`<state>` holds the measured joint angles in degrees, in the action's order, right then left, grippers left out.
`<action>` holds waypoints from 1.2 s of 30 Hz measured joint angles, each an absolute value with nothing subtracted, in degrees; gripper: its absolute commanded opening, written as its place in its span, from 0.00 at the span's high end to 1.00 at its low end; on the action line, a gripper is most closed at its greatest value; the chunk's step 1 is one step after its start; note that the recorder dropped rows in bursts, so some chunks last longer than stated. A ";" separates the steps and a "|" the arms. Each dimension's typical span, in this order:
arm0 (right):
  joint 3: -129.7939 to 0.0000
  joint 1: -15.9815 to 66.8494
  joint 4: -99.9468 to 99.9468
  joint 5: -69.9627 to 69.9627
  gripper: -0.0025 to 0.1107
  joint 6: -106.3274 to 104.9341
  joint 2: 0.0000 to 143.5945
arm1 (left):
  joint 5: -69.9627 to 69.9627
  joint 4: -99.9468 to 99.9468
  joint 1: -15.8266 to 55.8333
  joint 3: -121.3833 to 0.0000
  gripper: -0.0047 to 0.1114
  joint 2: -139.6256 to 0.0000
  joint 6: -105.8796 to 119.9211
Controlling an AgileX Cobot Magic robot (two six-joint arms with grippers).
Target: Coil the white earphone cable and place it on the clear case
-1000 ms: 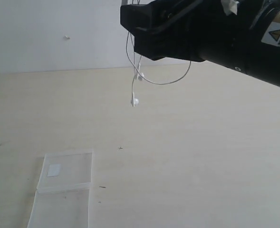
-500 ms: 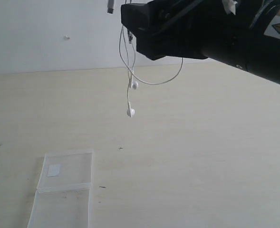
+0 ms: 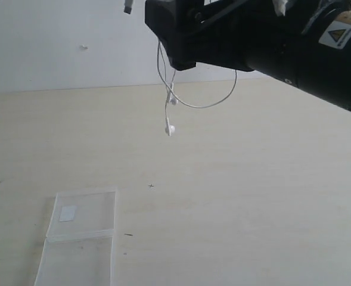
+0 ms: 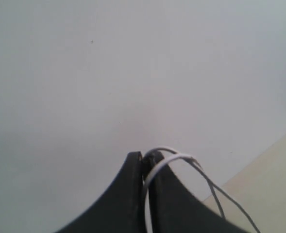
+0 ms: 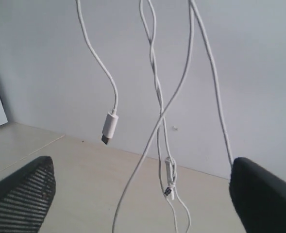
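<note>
The left gripper [image 4: 146,156] is pinching the cable [image 4: 158,165] between closed fingers, holding it high in the air; the right gripper [image 5: 143,187] is standing wide apart around the hanging strands, gripping nothing. The cable is dangling in loose loops above the far middle of the table [image 3: 252,196], earbuds [image 3: 170,128] lowest and plug [image 5: 109,127] hanging free; the case [image 3: 83,217] is lying near left, well apart. Likely risks: the thin strands slipping from that single pinch, or tangling – the loops are crossing each other.
</note>
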<state>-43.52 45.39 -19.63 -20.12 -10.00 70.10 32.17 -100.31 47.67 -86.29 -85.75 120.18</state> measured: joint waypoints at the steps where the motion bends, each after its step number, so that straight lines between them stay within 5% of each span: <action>1: -43.52 45.39 -19.78 -20.25 0.15 -10.00 70.47 | 32.17 -100.31 47.67 -86.29 0.96 -85.75 120.18; 36: -52.68 45.39 -19.99 -25.26 0.15 -10.75 81.80 | 31.22 -99.57 47.34 -86.32 0.96 -85.75 120.56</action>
<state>-52.68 45.39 -19.99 -25.26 -10.75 81.80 31.22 -99.57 47.34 -86.32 -85.75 120.56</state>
